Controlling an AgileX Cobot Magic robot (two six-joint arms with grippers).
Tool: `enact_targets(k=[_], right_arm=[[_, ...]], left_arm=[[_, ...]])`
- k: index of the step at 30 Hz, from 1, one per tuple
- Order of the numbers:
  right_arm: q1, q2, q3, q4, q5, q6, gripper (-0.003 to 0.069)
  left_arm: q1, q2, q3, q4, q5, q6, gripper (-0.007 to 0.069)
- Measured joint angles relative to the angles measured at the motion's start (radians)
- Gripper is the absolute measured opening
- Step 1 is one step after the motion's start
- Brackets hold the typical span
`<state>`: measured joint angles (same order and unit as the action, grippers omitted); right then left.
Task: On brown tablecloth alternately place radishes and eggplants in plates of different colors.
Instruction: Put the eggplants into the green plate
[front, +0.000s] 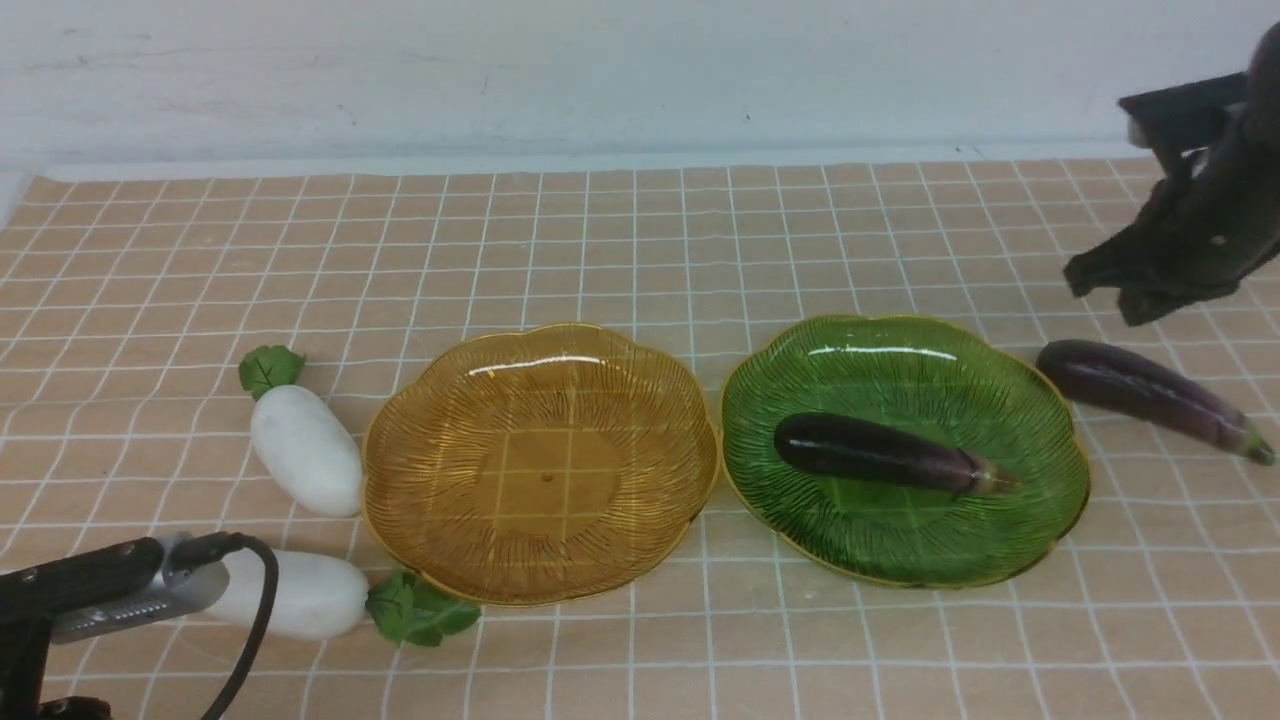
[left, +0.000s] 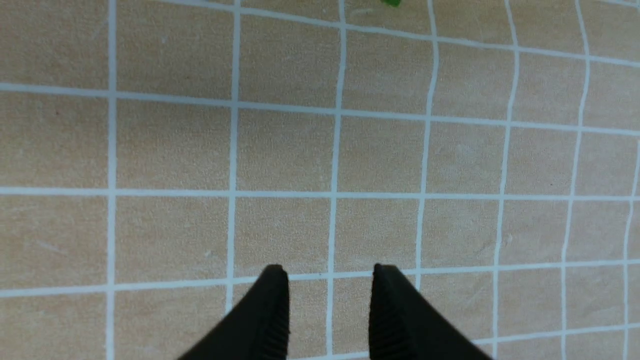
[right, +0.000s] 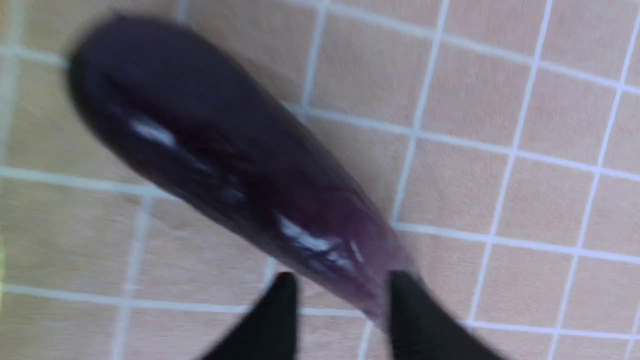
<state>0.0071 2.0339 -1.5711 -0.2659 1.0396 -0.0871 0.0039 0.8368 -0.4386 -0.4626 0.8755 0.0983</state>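
On the brown tablecloth (front: 640, 250), the amber-yellow plate (front: 540, 460) is empty. The green plate (front: 900, 370) to its right holds the glossy dark eggplant (front: 880, 452). The lighter purple eggplant (front: 1150, 395) lies on the cloth right of the green plate. It also shows blurred in the right wrist view (right: 240, 185). My right gripper (front: 1120, 285) hovers above it, open and empty (right: 340, 290). Two white radishes (front: 305, 450) (front: 300, 595) lie left of the amber plate. My left gripper (left: 330, 280) is open and empty over bare cloth.
The left arm's wrist and cable (front: 120, 590) hide part of the nearer radish at the front left. A white wall runs along the cloth's far edge. A scrap of green leaf (left: 390, 2) shows at the edge of the left wrist view.
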Motion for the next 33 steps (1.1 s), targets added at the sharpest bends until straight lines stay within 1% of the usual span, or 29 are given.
enact_targets(k=[1, 2, 3, 4, 8, 10, 13, 16, 18, 20, 23, 24, 26, 28, 30, 32, 33], right_arm=[[0.000, 0.005, 0.000, -0.005, 0.001, 0.000, 0.0256], [0.000, 0.011, 0.000, -0.016, 0.001, 0.000, 0.0322], [0.000, 0.015, 0.000, -0.023, -0.002, 0.000, 0.0363], [0.000, 0.021, 0.000, -0.026, -0.005, 0.000, 0.0428], [0.000, 0.049, 0.000, -0.031, -0.030, -0.001, 0.0586], [0.000, 0.077, 0.000, -0.031, -0.044, -0.001, 0.0643], [0.000, 0.118, 0.000, -0.032, -0.058, -0.001, 0.0678], [0.000, 0.132, -0.009, -0.042, -0.065, 0.000, 0.0668], [0.000, 0.134, -0.011, -0.045, -0.065, 0.010, 0.0617], [0.002, 0.138, -0.021, -0.055, -0.044, 0.023, 0.0519], [0.003, 0.159, -0.085, -0.069, 0.059, 0.044, 0.0289], [0.003, 0.161, -0.106, -0.069, 0.080, 0.047, 0.0270], [0.003, 0.161, -0.185, -0.048, 0.156, 0.057, 0.0291], [0.001, 0.133, -0.239, 0.019, 0.163, 0.074, 0.0293], [0.001, 0.081, -0.245, 0.127, 0.165, 0.087, 0.0293], [0.006, -0.001, -0.219, 0.293, 0.174, 0.096, 0.0293], [0.022, -0.075, -0.163, 0.404, 0.179, 0.097, 0.0293]], left_arm=[[0.000, 0.000, 0.000, 0.000, 0.000, 0.000, 0.0218], [0.000, 0.000, 0.000, 0.000, -0.001, 0.000, 0.0218], [0.000, 0.000, 0.000, 0.000, -0.004, 0.000, 0.0218], [0.000, 0.000, 0.000, 0.000, -0.005, 0.000, 0.0218], [0.000, 0.000, 0.000, 0.000, -0.006, 0.000, 0.0218], [0.000, 0.000, 0.000, 0.000, -0.011, 0.000, 0.0218], [0.000, 0.000, 0.000, 0.000, -0.024, 0.000, 0.0218], [0.000, 0.000, 0.000, 0.000, -0.025, 0.000, 0.0218], [0.000, 0.000, 0.000, 0.000, -0.025, 0.000, 0.0218], [0.000, 0.000, 0.000, 0.000, -0.025, 0.000, 0.0218], [0.000, 0.000, 0.000, 0.000, -0.025, 0.000, 0.0218], [0.000, 0.000, 0.000, 0.000, -0.025, 0.000, 0.0218], [0.000, 0.000, 0.000, -0.001, -0.023, 0.000, 0.0218], [0.000, 0.000, 0.000, -0.001, -0.021, 0.000, 0.0218], [0.000, 0.000, 0.000, -0.001, -0.021, 0.000, 0.0218], [0.000, 0.000, 0.000, -0.001, -0.021, 0.001, 0.0218], [0.000, 0.000, 0.000, -0.001, -0.021, 0.001, 0.0218]])
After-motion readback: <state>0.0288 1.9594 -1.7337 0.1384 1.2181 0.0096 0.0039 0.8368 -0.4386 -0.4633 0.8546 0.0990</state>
